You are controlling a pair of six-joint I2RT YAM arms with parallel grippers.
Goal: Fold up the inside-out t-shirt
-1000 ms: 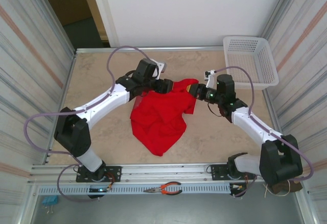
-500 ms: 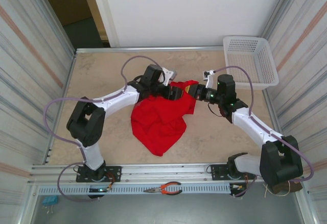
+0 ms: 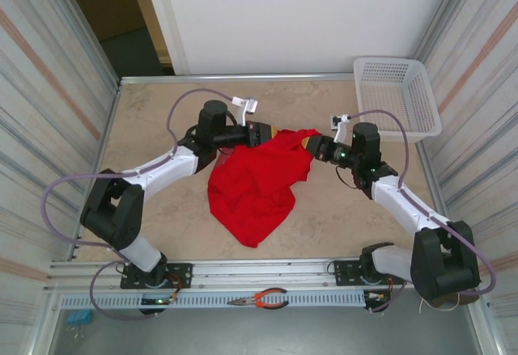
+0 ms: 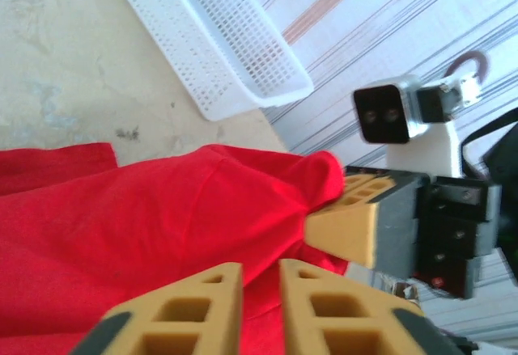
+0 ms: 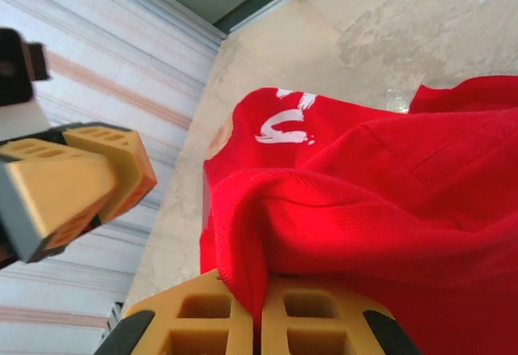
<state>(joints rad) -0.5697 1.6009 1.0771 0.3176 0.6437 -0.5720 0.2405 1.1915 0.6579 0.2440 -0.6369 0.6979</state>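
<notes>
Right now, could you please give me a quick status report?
Right pincer shut on red shirt. Left pincer nearly closed at its edge, grip unclear. Basket back right, apart from both.

The left arm (image 3: 162, 165) and right arm (image 3: 401, 201) have white shells, black joints, looping lilac cables (image 3: 45, 209) and tan, hollow-ribbed fingers (image 4: 324, 302) on grey blocks

Top view looks down from behind; both wrist views hug the t-shirt (image 4: 162, 209).

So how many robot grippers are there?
2. The left gripper is by the red t-shirt's far edge, toward the left; the right gripper, facing it, pinches a fold of the shirt.
</notes>
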